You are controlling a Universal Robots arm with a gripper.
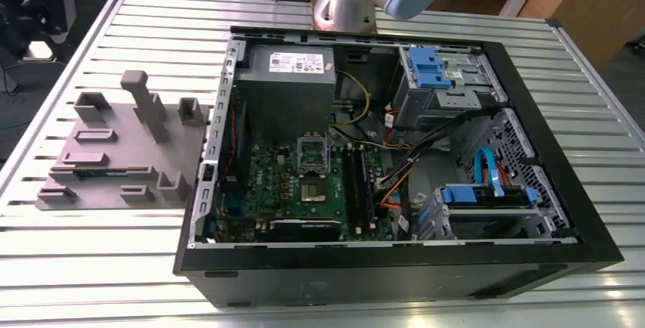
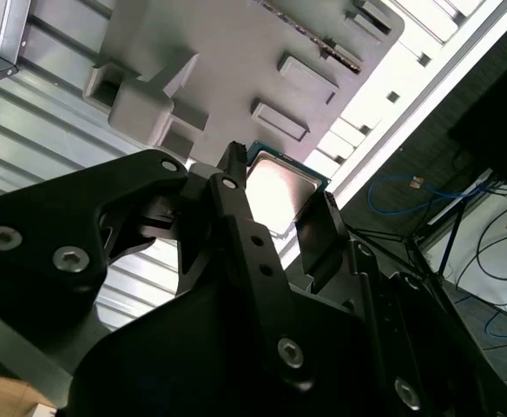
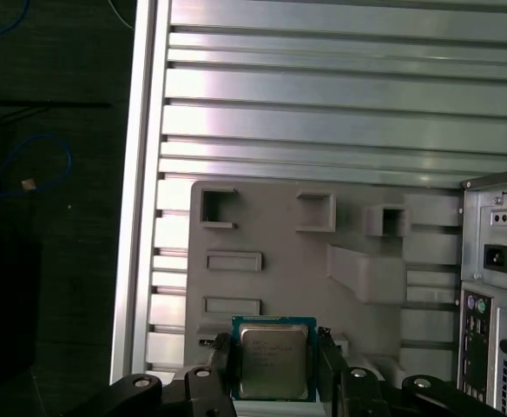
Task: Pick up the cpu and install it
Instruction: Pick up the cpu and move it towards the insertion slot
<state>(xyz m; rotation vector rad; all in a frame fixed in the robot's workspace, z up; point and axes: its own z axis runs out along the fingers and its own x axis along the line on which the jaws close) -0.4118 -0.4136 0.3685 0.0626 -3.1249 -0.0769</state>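
Observation:
My gripper (image 3: 273, 372) is shut on the cpu (image 3: 273, 363), a small square chip with a shiny silver top and a blue-green rim, held by two opposite edges between the black fingers (image 3: 223, 365). In the second wrist view the cpu (image 2: 281, 189) sits in the gripper (image 2: 279, 210) the same way. It hangs well above the grey plastic fixture (image 3: 323, 261), over the table's slatted top. In the exterior view the metal-framed socket (image 1: 314, 189) lies on the green motherboard inside the open computer case (image 1: 564, 199), with its frame lid (image 1: 313, 152) raised.
The grey fixture (image 1: 121, 154) with upright blocks stands at the exterior view's left, beside the case. The arm's base (image 1: 348, 3) rises behind the case. Cables, memory sticks (image 1: 358, 184) and blue drive brackets (image 1: 484, 192) crowd the case interior. The table edge (image 3: 141, 217) runs past the fixture.

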